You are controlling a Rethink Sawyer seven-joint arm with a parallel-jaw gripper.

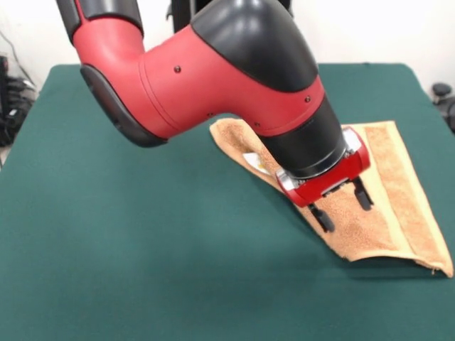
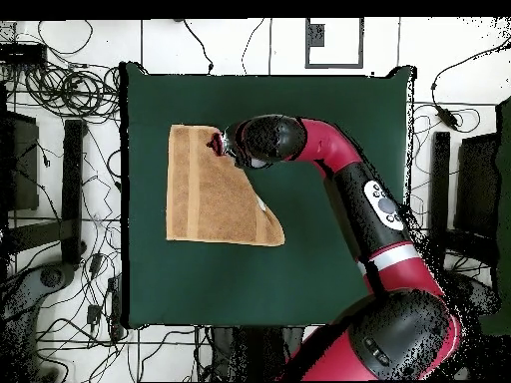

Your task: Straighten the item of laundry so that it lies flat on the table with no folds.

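The item of laundry, a tan-orange terry towel, lies on the right of the dark green table. It is folded over on a diagonal, so it reads as a rough trapezoid from above. A small white label shows at the folded edge beside the arm. My gripper is open, its two black fingers spread over the towel near its slanted edge with nothing between them. Whether the fingertips touch the cloth is unclear. From above, the gripper sits at the towel's upper right corner, mostly hidden by the arm. The towel's near corner lifts slightly.
The red and black arm reaches low across the table's middle and hides part of the towel. Green cloth extends well beyond the towel. Cables and monitors surround the table on the floor.
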